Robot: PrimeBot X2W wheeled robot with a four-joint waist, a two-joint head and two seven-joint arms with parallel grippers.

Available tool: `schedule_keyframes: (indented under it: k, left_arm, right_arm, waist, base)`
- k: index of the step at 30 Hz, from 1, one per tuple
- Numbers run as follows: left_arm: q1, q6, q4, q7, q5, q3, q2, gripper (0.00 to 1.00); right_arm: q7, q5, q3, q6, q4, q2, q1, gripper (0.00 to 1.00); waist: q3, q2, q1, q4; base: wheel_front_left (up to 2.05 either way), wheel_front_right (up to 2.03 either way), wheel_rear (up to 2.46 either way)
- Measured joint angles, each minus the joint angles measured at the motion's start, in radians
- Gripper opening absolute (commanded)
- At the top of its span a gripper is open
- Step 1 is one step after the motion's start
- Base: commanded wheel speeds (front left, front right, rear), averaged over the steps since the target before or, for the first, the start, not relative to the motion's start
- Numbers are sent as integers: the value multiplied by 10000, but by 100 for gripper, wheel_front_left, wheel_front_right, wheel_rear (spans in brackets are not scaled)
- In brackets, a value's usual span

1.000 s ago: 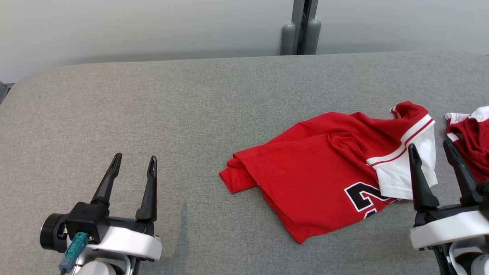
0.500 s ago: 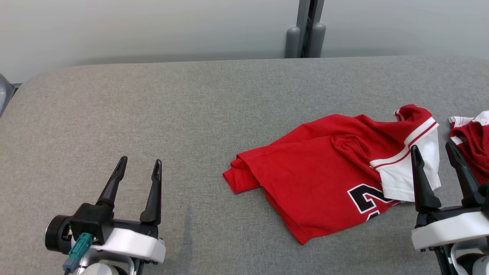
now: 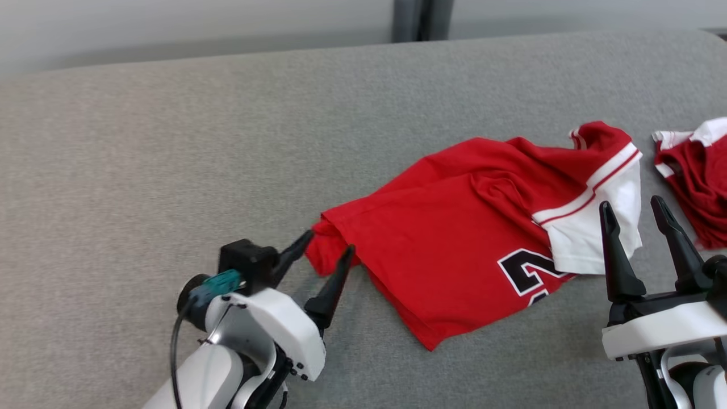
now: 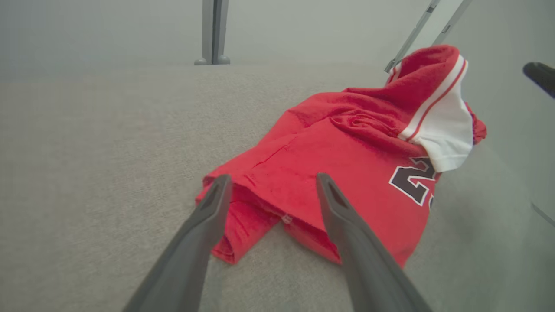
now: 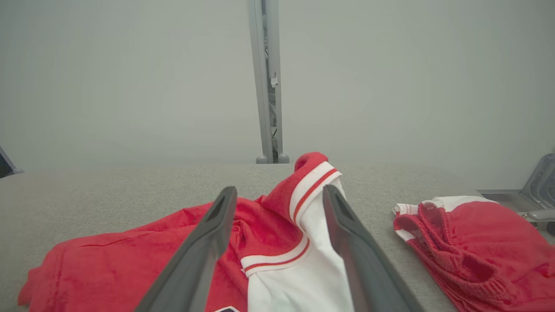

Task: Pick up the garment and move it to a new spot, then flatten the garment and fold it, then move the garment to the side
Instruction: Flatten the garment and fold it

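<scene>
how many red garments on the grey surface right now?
2. One crumpled jersey mid-surface, its corner at the open left gripper; a second red garment at the right edge, partly cropped. More may be off-frame.

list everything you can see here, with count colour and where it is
crumpled red jersey with a white sleeve and black numeral: one, red, white and black, right of centre on the table
bunched red garment with white trim: one, red and white, at the table's right edge, apart from the jersey
grey fabric-covered table: one, grey, under everything
grey metal post: one, grey, upright behind the table's far edge
plain wall: one, pale grey, behind the table
left gripper: one, dark fingers, open, at the jersey's left corner
right gripper: one, dark fingers, open, by the white sleeve
</scene>
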Motion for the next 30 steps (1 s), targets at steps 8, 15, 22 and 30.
schedule_keyframes:
  k: [8,15,22,30]
  left_arm:
    - [-563,-290,940,828,-560,-15,-125,100]
    - [-814,-337,1421,640,-711,224,-100,100]
    - [-952,-393,1703,267,-729,395,-65,0]
    - [-1091,-391,1636,50,-610,351,-23,0]
  right_arm:
    - [-326,148,42,0,301,12,-200,100]
    - [-510,288,82,0,512,15,-385,100]
    - [-502,439,-71,0,872,19,-375,100]
    - [-581,1106,-430,-2,2677,-153,-625,100]
  waist:
    - [636,0,0,-606]
    - [915,0,0,-859]
    - [995,0,0,-967]
    - [1108,0,0,-946]
  base:
    - [0,0,0]
    - [0,0,0]
    - [0,0,0]
    - [0,0,0]
